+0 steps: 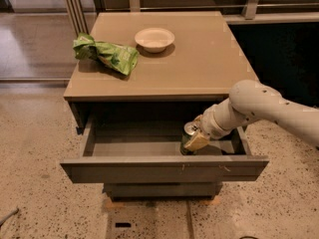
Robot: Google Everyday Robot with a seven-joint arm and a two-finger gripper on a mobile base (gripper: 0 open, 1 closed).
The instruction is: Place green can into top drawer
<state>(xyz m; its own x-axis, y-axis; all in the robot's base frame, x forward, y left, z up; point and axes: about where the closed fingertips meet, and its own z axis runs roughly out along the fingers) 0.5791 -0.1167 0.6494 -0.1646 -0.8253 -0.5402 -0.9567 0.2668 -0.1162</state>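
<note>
The table (199, 68) was seen as smooth, matt tan. Inside its matt grey top drawer (149, 169), the shiny, metal-topped green can (189, 130) was clasped by the pale hand (195, 141).

Right of centre in the frame, the gripper (195, 140) clasps the green can (190, 129) inside the open top drawer (164, 169) (near its right end), below a snack bag (107, 55) and bowl (154, 38) on the cabinet top (199, 63).
</note>
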